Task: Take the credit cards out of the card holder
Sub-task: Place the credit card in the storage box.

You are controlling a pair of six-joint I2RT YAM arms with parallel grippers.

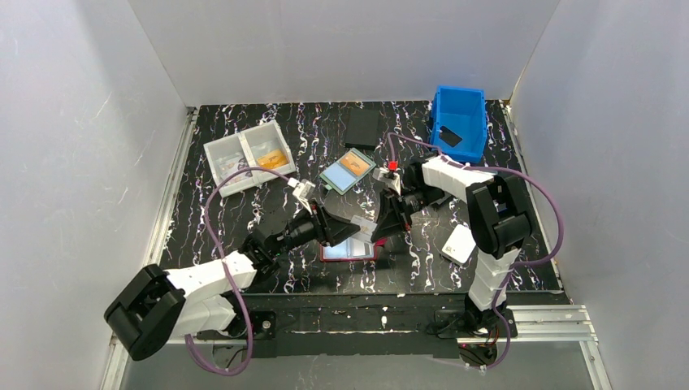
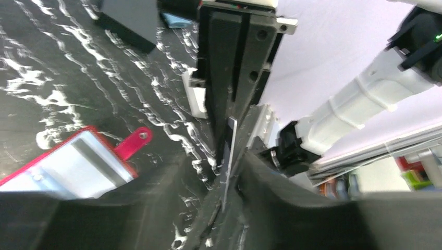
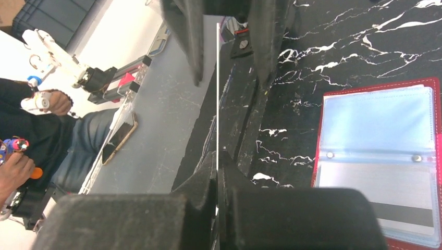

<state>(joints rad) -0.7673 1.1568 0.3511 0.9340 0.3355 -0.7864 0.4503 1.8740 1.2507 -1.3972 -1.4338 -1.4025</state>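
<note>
The dark-red card holder (image 1: 348, 251) (image 2: 68, 166) (image 3: 375, 156) lies spread open on the table, light-blue inside, its snap tab (image 2: 134, 142) sticking out. A silvery card with a dark stripe (image 3: 375, 195) sits in one pocket. Just above the holder the two grippers meet tip to tip. A thin credit card (image 1: 366, 232) (image 2: 230, 156) (image 3: 217, 78), seen edge-on, runs between them. My right gripper (image 1: 379, 230) (image 3: 217, 208) is shut on it. My left gripper (image 1: 356, 228) (image 2: 229, 200) stands a little open around the card's other end, with a gap on each side.
A teal-framed case with an orange card (image 1: 348, 171) lies behind the grippers. Further back are a flat black item (image 1: 362, 127), a clear compartment box (image 1: 248, 156) at back left and a blue bin (image 1: 460, 122) at back right. A white object (image 1: 460, 243) lies by the right arm.
</note>
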